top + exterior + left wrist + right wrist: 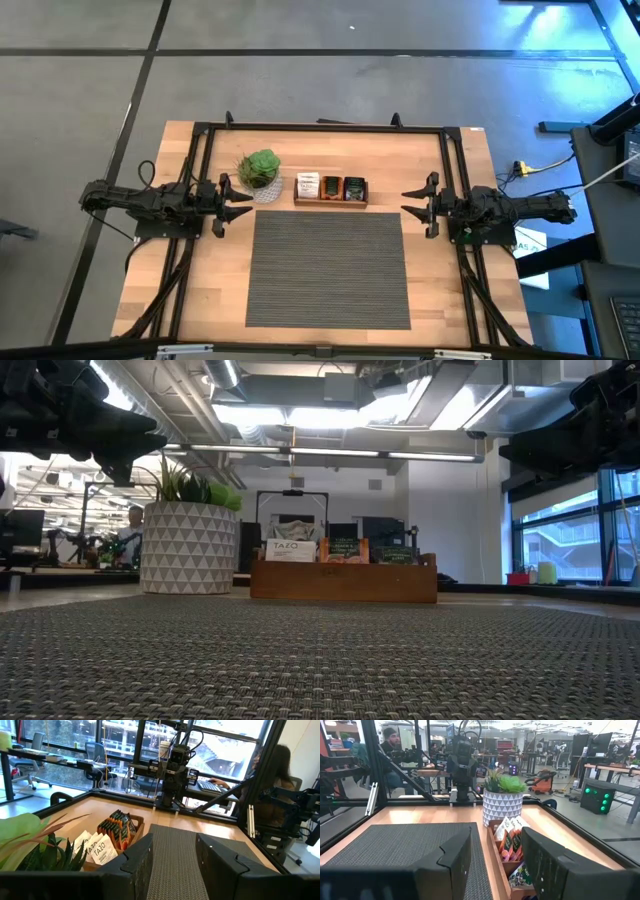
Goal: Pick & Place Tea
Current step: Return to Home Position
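now homing: tea sorted, arms parked at the sides

nearest, the grey mat [330, 270] lies on the desk [450, 300], no sachet visible on it. at its far corners the left gripper [232, 198] and right gripper [418, 207] hang at the desk's sides, fingers partly open, holding nothing. beyond, the tea [331, 187] stands in the wooden tray [330, 204], white, orange and dark in separate compartments, beside the potted plant [259, 168]. sorting looks finished; the next move only calls for settling both arms at rest.
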